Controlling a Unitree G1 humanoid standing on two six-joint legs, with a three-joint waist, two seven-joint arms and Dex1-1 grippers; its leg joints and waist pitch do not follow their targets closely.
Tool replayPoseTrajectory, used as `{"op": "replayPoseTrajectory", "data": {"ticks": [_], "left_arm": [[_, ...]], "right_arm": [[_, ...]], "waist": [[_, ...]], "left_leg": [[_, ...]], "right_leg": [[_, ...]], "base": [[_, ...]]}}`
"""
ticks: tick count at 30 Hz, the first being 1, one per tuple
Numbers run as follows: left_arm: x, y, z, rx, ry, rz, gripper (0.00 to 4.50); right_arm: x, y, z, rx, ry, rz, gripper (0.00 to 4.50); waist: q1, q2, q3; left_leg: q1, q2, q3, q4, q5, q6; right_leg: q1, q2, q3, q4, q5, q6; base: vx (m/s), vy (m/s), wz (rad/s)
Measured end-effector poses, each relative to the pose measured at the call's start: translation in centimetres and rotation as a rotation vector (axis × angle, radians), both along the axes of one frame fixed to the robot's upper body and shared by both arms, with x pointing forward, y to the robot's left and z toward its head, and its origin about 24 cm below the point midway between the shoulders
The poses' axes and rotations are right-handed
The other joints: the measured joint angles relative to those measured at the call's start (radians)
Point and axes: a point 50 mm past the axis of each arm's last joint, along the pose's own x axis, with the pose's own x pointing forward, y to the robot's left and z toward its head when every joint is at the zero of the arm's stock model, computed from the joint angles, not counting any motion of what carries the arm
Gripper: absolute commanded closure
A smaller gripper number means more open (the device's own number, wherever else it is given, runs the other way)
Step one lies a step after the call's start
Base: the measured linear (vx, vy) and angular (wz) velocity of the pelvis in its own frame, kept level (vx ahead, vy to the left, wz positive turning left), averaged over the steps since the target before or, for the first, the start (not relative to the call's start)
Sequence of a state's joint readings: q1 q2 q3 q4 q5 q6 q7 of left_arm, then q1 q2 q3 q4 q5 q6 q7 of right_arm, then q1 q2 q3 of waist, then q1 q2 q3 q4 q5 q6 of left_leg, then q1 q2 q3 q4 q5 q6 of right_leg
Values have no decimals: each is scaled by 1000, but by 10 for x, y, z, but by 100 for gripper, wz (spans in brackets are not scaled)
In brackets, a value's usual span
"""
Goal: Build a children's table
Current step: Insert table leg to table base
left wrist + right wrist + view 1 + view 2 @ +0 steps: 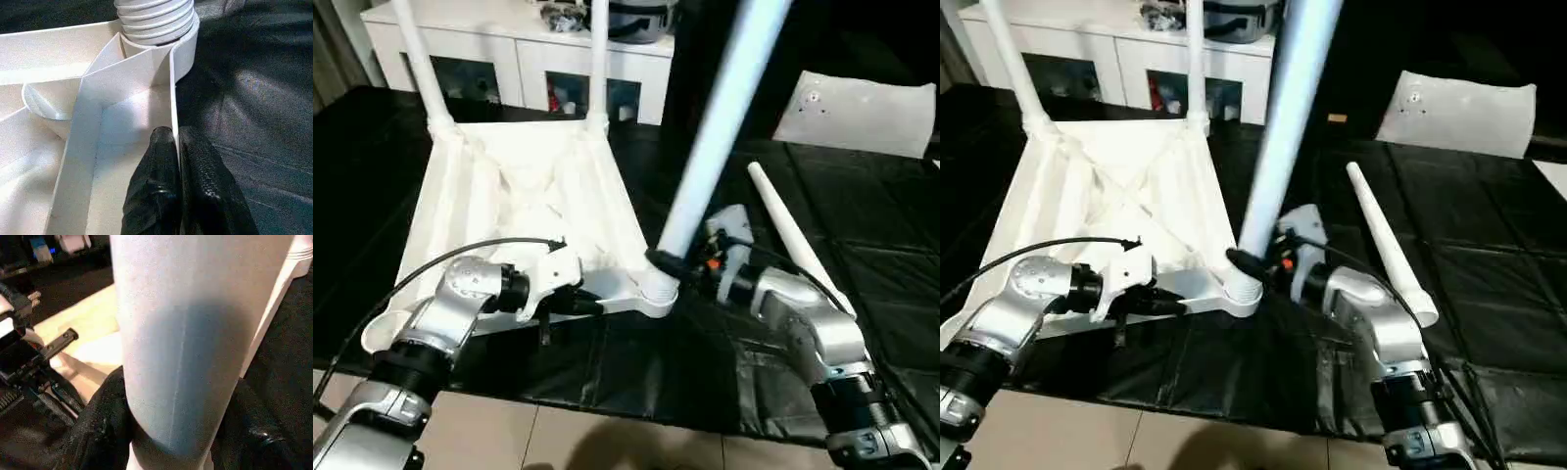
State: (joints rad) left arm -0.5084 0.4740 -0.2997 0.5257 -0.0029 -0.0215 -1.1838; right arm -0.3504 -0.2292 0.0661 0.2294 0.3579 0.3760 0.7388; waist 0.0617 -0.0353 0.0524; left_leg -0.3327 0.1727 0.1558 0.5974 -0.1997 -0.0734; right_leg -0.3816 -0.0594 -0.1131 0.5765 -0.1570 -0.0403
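Note:
The children's table top (519,206) lies upside down on a black mat, ribbed underside up. Two white legs (419,59) (598,59) stand in its far corner sockets. A third leg (720,127) rises tilted from the near right socket (656,292), its threaded end (154,19) sitting in the socket. My right gripper (671,262) is shut on this leg just above the socket, its black fingers (102,426) wrapping both sides. My left gripper (175,142) is shut on the table top's thin near rim (172,98), left of that socket. A fourth leg (793,235) lies loose on the mat, right of my right arm.
A white cabinet (529,59) with glass doors stands behind the table top. A flat white panel (857,113) with a small round fitting lies at the back right on the black mat (862,225). Tiled floor (587,436) shows at the mat's near edge.

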Motion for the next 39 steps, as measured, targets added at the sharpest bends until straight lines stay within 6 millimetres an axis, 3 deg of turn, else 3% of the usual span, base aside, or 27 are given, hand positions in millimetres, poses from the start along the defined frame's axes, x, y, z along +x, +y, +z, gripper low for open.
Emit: {"op": "replayPoseTrajectory", "data": {"ticks": [5, 11, 15, 21, 25, 28, 31, 34, 39], "left_arm": [[1, -2, -1, -7, 0, 10, 450], [2, -7, -3, -21, 5, 9, 450], [4, -10, -4, -26, -4, 21, 450], [4, -10, -4, -23, -13, 16, 450], [4, -8, -3, -16, -18, 21, 450], [4, -4, -2, -5, -22, 26, 450], [4, 0, -1, 4, -22, 27, 450], [4, 4, 0, 12, -16, 20, 450], [5, 8, 6, 20, -8, -7, 450]], "right_arm": [[-6, -6, -7, 34, -3, -49, 263], [-20, -11, -11, 56, -52, -111, 263], [-25, -10, -8, -54, -140, -101, 263], [-23, -2, 1, -209, -229, -7, 263], [-19, 3, 2, -227, -238, 30, 263], [-13, 8, 4, -249, -246, 69, 263], [-6, 13, 6, -263, -245, 116, 263], [-2, 14, 5, -261, -234, 150, 263], [3, 15, 10, -248, -240, 215, 263]], "waist": [[2, 7, -1], [20, 23, 0], [21, 30, 1], [22, 31, 2], [14, 25, 3], [-2, 21, 4], [-15, 18, 6], [-29, 21, 9], [-32, 18, 21]], "left_leg": [[0, 0, 0, 0, 0, 0], [0, -1, 0, -1, 0, 0], [0, -1, 0, -1, 0, 0], [0, 0, 0, -1, 0, 0], [0, 0, -1, -1, 0, 0], [-1, 0, -2, -1, 0, 0], [-1, 4, -7, -2, 0, 0], [-2, 16, -12, -2, 0, 0], [-1, 17, -11, -3, 0, 0]], "right_leg": [[0, 0, 0, 0, 0, 0], [0, 0, 0, -1, 0, 0], [0, 0, -1, -1, 0, 0], [0, 0, -2, -2, 0, 0], [0, 0, -4, -2, 0, 0], [0, -1, -7, -5, 0, 0], [5, -1, -20, -18, 0, 0], [19, -2, -48, -41, 0, 0], [20, -3, -49, -44, 0, 0]], "base": [[0, 0, 0], [0, 0, 0], [0, 0, 0], [0, 0, 0], [0, 0, 0], [0, 0, 0], [0, 0, 0], [0, 0, 0], [0, 0, 0]]}}
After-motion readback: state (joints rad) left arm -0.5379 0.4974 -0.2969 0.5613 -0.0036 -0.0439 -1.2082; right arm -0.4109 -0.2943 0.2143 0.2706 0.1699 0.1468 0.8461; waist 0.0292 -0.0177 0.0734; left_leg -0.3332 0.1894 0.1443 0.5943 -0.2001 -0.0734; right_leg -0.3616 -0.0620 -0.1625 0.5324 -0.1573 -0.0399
